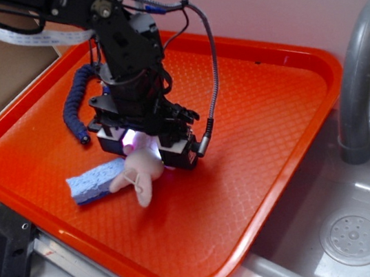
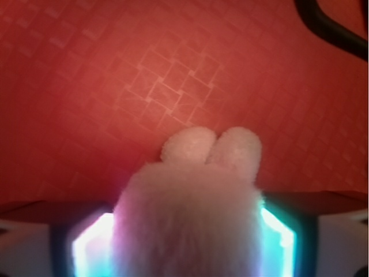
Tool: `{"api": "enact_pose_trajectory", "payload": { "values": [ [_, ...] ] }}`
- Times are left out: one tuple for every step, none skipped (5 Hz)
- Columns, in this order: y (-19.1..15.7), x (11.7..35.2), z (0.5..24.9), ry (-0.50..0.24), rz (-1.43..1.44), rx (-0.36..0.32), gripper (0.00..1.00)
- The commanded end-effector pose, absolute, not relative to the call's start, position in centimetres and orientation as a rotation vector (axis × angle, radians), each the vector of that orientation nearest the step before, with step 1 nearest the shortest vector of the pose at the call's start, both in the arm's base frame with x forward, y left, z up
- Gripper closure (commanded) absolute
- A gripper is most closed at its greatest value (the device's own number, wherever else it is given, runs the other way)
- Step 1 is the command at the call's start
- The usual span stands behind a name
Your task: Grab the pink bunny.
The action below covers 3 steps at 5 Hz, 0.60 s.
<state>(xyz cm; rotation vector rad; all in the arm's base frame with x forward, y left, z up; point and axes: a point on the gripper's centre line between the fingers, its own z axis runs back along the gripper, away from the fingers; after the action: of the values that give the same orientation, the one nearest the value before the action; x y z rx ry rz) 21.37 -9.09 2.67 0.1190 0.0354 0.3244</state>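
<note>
The pink bunny [image 1: 140, 167] is a pale plush toy on the orange tray [image 1: 263, 99], left of the tray's middle. My gripper [image 1: 143, 148] is down over it, one finger on each side of its body, with the ears and limbs sticking out toward the front. In the wrist view the bunny [image 2: 190, 213] fills the gap between the two glowing pads [image 2: 92, 248] and touches both, so my gripper [image 2: 187, 254] is shut on it. The bunny is at or near tray level. I cannot tell if it is lifted.
A blue rectangular sponge [image 1: 94, 183] lies right beside the bunny on its left. A dark blue curved cable [image 1: 77, 106] lies behind at the tray's left. A grey faucet [image 1: 359, 70] and a sink [image 1: 353, 239] are on the right.
</note>
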Motion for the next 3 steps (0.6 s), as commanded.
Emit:
{"api": "enact_pose_trajectory", "payload": {
  "values": [
    [-8.6,21.3,4.3,0.008,0.293,0.109,1.0],
    [-7.5,22.0,8.2,-0.054,0.2,0.086,1.0],
    [-6.8,22.6,13.2,-0.067,0.021,0.036,1.0]
  ]
}}
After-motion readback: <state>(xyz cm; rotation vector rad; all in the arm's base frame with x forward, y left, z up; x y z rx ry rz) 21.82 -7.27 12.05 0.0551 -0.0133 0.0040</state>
